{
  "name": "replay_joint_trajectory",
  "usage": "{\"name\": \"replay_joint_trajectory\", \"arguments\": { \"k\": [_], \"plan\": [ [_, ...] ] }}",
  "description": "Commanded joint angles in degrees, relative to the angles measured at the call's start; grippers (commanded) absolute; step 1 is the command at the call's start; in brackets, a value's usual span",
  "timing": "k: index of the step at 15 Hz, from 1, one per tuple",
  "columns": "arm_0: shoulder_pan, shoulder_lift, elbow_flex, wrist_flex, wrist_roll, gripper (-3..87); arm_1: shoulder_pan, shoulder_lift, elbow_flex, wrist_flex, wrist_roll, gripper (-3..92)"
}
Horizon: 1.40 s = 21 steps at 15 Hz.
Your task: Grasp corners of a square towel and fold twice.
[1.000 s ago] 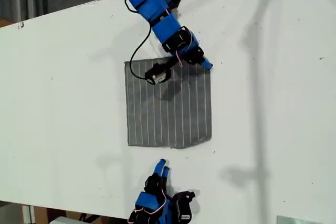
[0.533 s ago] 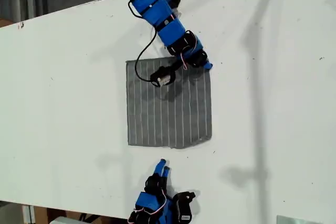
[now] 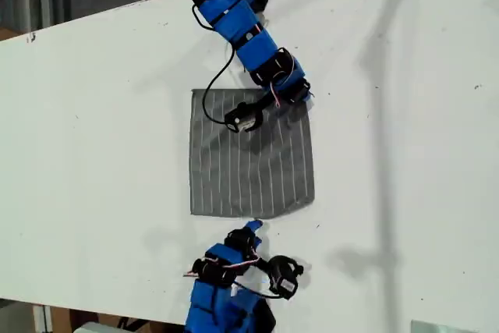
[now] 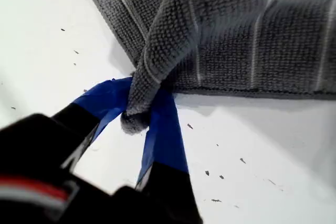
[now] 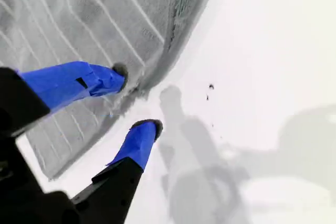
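The towel (image 3: 251, 157) lies flat on the white table (image 3: 405, 161), grey with thin white stripes, near the middle of the exterior view. My first gripper (image 4: 140, 116) has its blue jaws pinched on one corner (image 4: 137, 109) of the cloth, which bunches up between them; in the exterior view that is the towel's upper right corner (image 3: 300, 99). My second gripper (image 5: 137, 100) is spread apart and holds nothing, one fingertip (image 5: 113, 77) over the cloth's edge, the other over bare table, at the towel's lower edge in the exterior view.
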Motion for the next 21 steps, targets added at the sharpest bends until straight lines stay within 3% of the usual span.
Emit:
{"name": "replay_joint_trajectory", "arguments": {
  "k": [1, 11, 12, 13, 14, 16, 21],
  "plan": [
    [5.45, -14.41, -15.64, -2.55, 0.26, 18.4, -0.62, -0.62, 0.44, -0.62, 0.70, -0.1],
    [12.13, -40.61, -38.85, -1.58, -2.55, 19.7, -1.14, -0.35, 0.18, -0.88, 0.79, -0.1],
    [12.22, -42.01, -39.90, -1.58, -2.11, 16.6, -1.14, 0.00, 0.18, -0.79, 0.79, -0.1],
    [12.39, -43.15, -40.78, -1.58, -2.20, 4.4, -1.14, 0.09, 0.18, -0.79, 0.79, -0.1],
    [12.57, -43.77, -41.04, -1.76, -2.64, -0.2, -1.14, 0.18, 0.09, -0.79, 0.79, -0.1],
    [13.01, -43.95, -43.68, -0.09, -2.29, -0.2, -1.58, 1.05, -1.14, 0.26, 0.88, -0.1],
    [13.36, -43.42, -62.23, 10.55, 6.24, -0.2, -2.72, 1.85, -25.84, 25.22, 0.44, -0.1]
  ]
}}
